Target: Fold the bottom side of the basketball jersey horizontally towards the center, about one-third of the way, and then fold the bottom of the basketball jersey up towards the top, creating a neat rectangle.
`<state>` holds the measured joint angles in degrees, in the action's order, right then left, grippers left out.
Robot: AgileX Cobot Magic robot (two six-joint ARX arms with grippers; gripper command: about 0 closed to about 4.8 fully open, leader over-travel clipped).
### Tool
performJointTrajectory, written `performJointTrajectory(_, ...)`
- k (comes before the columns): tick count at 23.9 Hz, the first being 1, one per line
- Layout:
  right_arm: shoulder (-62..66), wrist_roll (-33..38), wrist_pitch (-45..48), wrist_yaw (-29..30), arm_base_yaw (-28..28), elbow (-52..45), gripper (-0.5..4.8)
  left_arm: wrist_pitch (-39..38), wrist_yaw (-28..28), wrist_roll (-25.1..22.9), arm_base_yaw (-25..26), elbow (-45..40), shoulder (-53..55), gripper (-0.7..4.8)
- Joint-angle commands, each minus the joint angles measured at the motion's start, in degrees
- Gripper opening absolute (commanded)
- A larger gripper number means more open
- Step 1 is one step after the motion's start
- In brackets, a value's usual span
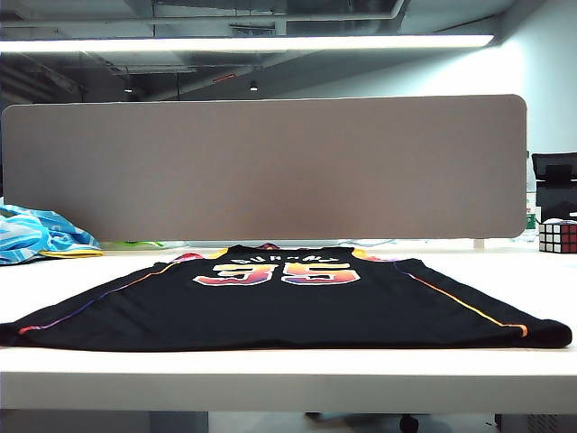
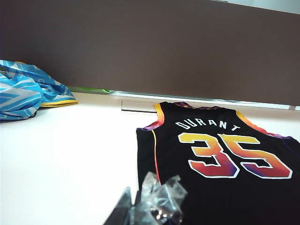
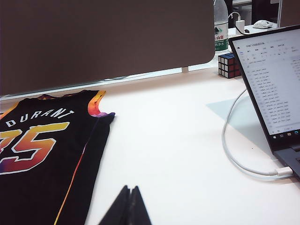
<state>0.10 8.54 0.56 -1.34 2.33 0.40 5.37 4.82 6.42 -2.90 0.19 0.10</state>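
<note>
The basketball jersey lies spread flat on the white table, black, with the gradient 35 and "DURANT" facing up. Its hem runs along the table's near edge and its neck points toward the partition. Neither arm shows in the exterior view. In the left wrist view my left gripper hangs shut and empty over the table by the jersey's left edge; its fingers are wrapped in clear tape. In the right wrist view my right gripper is shut and empty over bare table, just right of the jersey's striped side.
A grey partition panel closes the table's back. A light blue-and-white cloth lies at the back left. A Rubik's cube sits at the back right. An open laptop with a white cable stands right of the jersey.
</note>
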Motion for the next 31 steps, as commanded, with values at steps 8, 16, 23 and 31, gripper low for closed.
performJointTrajectory(8, -0.1, 4.0, 1.1, 6.2, 0.0, -0.2, -0.02, 1.1, 0.3, 8.5, 0.1, 0.4, 0.0, -0.06)
performJointTrajectory(16, 6.0, 8.4, -3.4, 11.5, 0.0, 6.4, -0.04, -7.0, 0.5, 17.6, 0.1, 5.5, 7.2, -0.06)
performJointTrajectory(23, 21.2, 8.4, -8.6, 11.5, 0.0, 15.8, -0.04, -8.6, 5.9, 15.7, 0.2, 13.9, 26.3, -0.06)
performJointTrajectory(31, 53.7, 1.6, -27.2, 18.4, 0.2, 35.3, 0.0, -18.3, 17.3, 5.6, 1.5, 31.2, 61.3, -0.06)
